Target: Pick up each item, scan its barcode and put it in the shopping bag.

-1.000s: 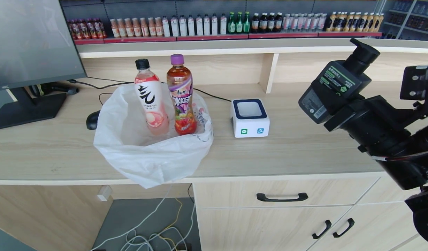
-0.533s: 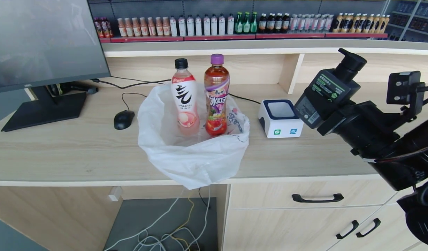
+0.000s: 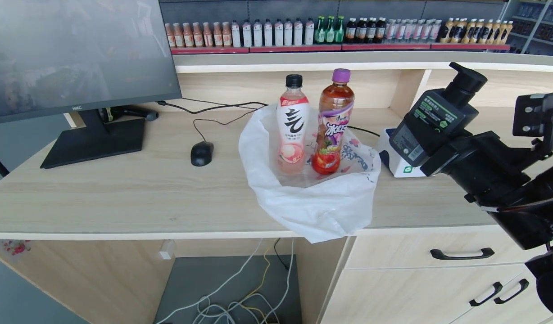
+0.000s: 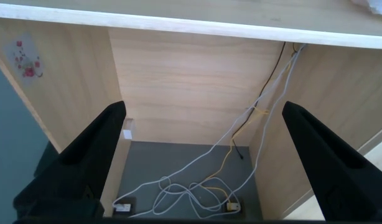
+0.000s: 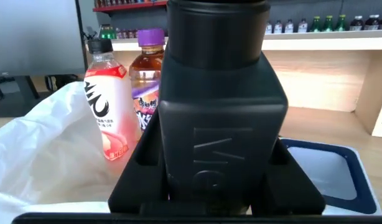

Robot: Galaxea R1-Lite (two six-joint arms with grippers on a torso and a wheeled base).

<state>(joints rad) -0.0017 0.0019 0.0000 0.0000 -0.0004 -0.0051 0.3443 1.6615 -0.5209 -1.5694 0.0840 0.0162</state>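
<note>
From the head camera I see my right claw clamped round the lower part of a black pump bottle, held up above the bench on the right. The bottle is tilted, pump head up and away, and its label with the barcode faces me. It covers part of the white scanner that sits on the bench just beside the shopping bag. The bag is white plastic, open at the top, with its front edge hanging over the front of the bench. Two drinks stand upright in it side by side: a pink bottle with a black cap and an orange bottle with a purple cap. Further left are a black mouse and a monitor; a shelf of drinks runs along the back wall.

The left wrist camera shows my left claw spread wide with nothing in it, down below the bench top and facing the open bay, where loose cables lie on the floor.

In the right wrist camera the black bottle sits gripped between the two fingers (both press on its sides), with the scanner beyond it on one side and the bag with both drinks on the other
</note>
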